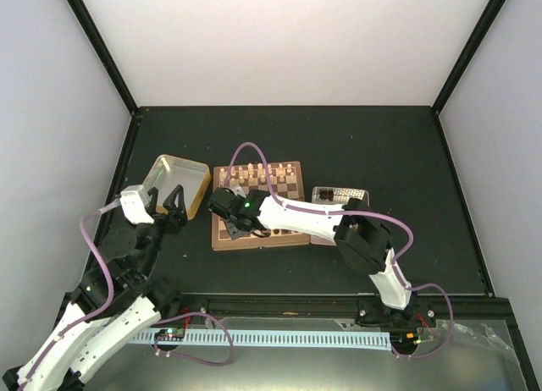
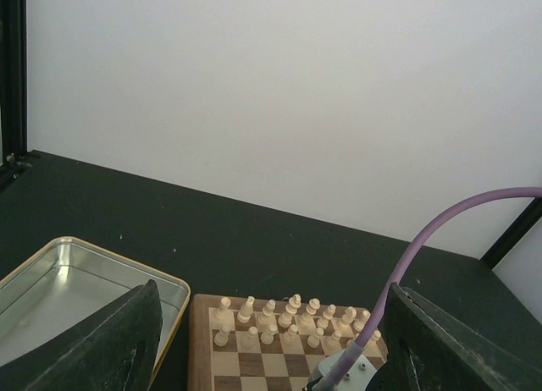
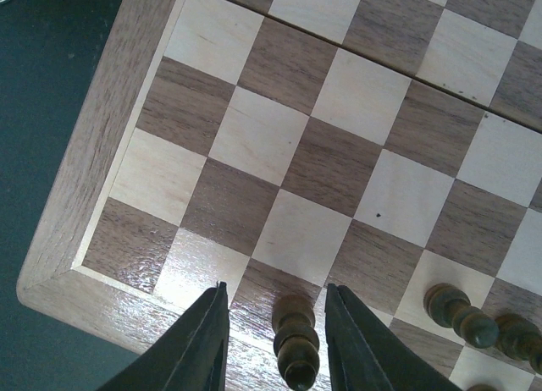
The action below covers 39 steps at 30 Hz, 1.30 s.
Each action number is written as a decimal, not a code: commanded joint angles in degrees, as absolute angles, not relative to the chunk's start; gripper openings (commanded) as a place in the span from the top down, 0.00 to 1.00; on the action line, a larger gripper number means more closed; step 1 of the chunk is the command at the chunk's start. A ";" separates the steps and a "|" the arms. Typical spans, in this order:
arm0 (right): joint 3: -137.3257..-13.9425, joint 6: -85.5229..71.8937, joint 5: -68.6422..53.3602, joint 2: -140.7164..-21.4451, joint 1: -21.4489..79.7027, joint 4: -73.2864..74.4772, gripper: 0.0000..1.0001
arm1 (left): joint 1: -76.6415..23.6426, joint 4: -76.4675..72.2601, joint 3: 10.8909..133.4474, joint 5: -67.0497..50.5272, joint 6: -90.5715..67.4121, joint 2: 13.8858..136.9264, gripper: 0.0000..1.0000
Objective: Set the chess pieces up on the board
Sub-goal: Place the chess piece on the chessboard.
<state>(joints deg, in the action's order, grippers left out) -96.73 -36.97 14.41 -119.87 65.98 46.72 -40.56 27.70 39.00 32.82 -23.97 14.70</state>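
The board (image 1: 284, 206) lies mid-table, with pale cream pieces along its far two rows (image 2: 292, 319). My right gripper (image 3: 275, 289) hovers low over the board's near left corner (image 3: 102, 196). It is open, and one dark chess piece (image 3: 295, 340) stands on a dark back-row square between its fingers with a gap on each side. At least three more dark pieces (image 3: 461, 315) stand to its right. In the top view the right gripper (image 1: 233, 228) is over that same corner. My left gripper (image 1: 174, 203) is open and empty, raised beside the gold tin (image 1: 176, 181) left of the board.
A silver tin (image 1: 339, 194) sits against the board's right side. The gold tin (image 2: 51, 281) shows bare metal inside. The right arm's purple cable (image 2: 440, 230) arcs over the board. Black frame posts and white walls surround the dark table (image 1: 381, 145).
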 commanded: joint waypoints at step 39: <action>-89.89 -37.74 14.30 -106.57 62.96 41.80 0.60 | -40.26 27.22 39.86 30.91 -22.63 16.32 0.25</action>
